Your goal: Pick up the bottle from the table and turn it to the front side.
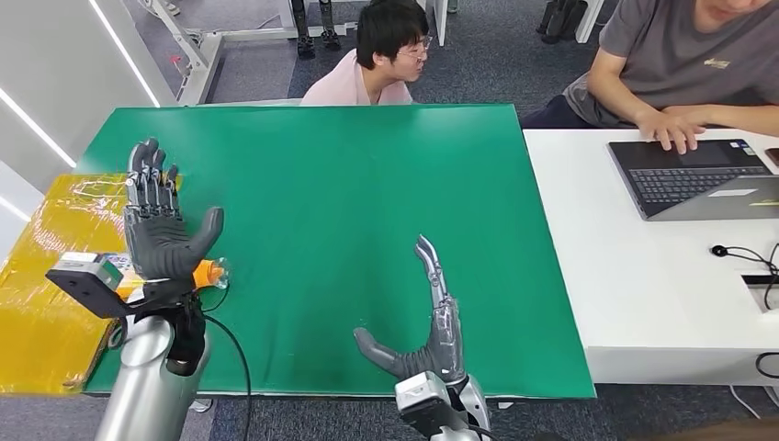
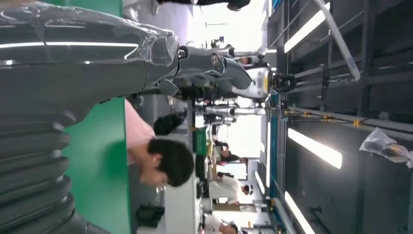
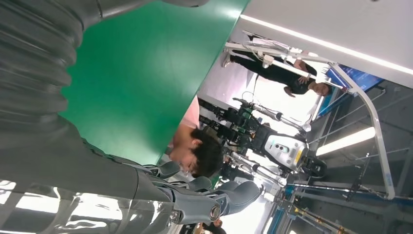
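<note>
The bottle lies on its side on the left side of the green table; just its orange cap end and a bit of label show, the rest hidden behind my left hand. That hand is raised above the bottle, palm facing in, fingers straight and apart, holding nothing. My right hand hovers over the table's near edge, fingers stretched forward, thumb out to the side, empty. The left wrist view shows the left hand's fingers extended in air, and the right wrist view shows the right hand's fingers likewise.
A yellow wrapped package lies on the left part of the table. A person in pink sits at the far edge. On the right, a white table carries a laptop with another person's hand on it, plus cables.
</note>
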Robot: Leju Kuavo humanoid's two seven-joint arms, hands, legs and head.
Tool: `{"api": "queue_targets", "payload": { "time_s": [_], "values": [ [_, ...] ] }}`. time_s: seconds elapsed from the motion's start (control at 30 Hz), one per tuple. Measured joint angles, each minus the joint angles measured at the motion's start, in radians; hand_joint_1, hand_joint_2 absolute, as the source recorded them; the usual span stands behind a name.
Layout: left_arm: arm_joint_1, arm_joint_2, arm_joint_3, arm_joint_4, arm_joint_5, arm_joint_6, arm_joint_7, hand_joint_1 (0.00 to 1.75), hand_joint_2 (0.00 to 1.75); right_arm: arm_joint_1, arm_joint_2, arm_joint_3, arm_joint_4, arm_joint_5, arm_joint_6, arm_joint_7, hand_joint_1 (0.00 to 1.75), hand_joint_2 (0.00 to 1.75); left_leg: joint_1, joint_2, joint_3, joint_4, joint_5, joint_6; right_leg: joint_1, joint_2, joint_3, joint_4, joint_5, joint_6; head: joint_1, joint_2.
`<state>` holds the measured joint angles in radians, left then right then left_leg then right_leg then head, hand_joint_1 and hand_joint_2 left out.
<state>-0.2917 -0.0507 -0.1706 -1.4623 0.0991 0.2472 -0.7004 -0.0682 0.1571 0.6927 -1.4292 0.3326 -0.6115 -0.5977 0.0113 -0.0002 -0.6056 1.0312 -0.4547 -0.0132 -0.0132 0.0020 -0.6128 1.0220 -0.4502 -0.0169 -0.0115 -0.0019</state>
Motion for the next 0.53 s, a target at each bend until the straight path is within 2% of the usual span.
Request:
{"api": "queue_targets", "payload": {
  "time_s": [0.2, 0.53],
  "values": [
    [0.01, -0.052, -0.02, -0.006, 0.001, 0.0, 0.0, 0.0, 1.75, 0.0, -0.004, -0.001, -0.002, -0.001, 0.0, -0.001, 0.0, 1.75, 0.0, 0.0, 0.0, 0.0, 0.0, 0.0, 0.0, 0.0, 0.0, 0.0, 0.0, 0.0, 0.0, 0.0],
    [0.011, -0.071, -0.027, -0.006, 0.001, 0.0, 0.0, 0.0, 1.75, 0.0, -0.008, -0.001, -0.002, -0.001, 0.0, -0.001, 0.0, 1.75, 0.0, 0.0, 0.0, 0.0, 0.0, 0.0, 0.0, 0.0, 0.0, 0.0, 0.0, 0.0, 0.0, 0.0]
  ]
}}
